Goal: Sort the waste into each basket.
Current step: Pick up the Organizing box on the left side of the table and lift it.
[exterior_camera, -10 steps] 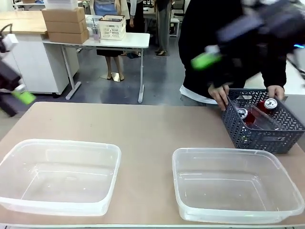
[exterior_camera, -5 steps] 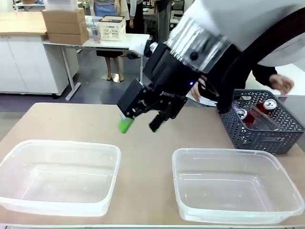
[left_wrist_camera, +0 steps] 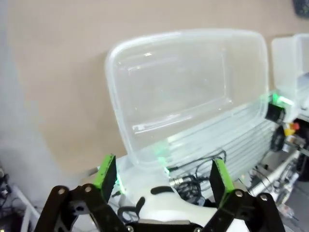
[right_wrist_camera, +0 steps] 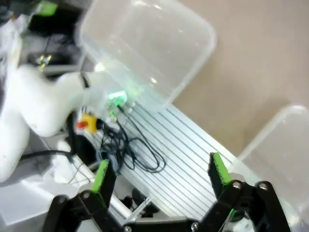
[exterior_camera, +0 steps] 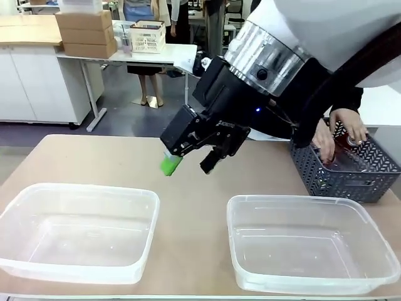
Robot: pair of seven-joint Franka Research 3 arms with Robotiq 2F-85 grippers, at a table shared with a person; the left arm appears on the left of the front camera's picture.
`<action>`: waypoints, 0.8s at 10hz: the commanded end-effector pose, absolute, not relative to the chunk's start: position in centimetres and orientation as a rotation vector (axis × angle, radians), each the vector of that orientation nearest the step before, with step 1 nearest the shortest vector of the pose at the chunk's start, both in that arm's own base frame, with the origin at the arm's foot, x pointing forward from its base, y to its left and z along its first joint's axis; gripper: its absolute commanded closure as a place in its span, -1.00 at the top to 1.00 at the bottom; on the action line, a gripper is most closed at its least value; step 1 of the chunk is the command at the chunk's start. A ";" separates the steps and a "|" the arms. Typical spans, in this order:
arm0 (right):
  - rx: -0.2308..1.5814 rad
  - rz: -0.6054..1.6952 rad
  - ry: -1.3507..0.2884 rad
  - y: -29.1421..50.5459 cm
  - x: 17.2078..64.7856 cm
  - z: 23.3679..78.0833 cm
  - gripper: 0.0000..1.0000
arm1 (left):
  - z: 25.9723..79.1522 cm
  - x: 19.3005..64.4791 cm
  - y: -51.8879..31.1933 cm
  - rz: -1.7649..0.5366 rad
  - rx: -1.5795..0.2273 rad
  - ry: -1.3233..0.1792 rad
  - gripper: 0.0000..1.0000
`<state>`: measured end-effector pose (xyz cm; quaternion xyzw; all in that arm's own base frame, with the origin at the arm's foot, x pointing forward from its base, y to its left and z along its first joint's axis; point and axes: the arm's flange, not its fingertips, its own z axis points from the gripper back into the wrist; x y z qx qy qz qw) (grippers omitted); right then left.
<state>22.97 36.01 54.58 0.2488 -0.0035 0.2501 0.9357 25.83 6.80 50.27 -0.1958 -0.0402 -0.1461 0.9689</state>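
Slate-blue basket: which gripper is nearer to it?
Right. The right gripper hovers open over the table's middle, to the basket's left in the front view. The left gripper hangs above the table's robot-side edge, a clear tub between it and the basket.

- R arm (exterior_camera: 326,31): white shell, silver ring w/ dark screws, black cable.
- R gripper (exterior_camera: 189,165): black body, green pad, blue LED.
- L gripper (left_wrist_camera: 163,169): black links, green pads, silver rivets.
- Person's sleeve (exterior_camera: 349,99): black.
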 end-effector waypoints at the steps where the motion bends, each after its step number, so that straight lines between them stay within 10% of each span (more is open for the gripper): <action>1: 0.306 0.153 0.130 41.8 22.2 50.9 1.00 | 48.0 25.4 6.1 -0.197 -0.218 -0.102 1.00; 7: 0.153 -0.086 0.085 45.8 18.8 43.3 1.00 | 39.5 24.5 2.3 -0.175 -0.219 0.168 1.00; 8: 0.153 -0.086 0.085 45.8 18.8 43.3 1.00 | 49.4 28.1 4.7 -0.273 -0.119 -0.012 1.00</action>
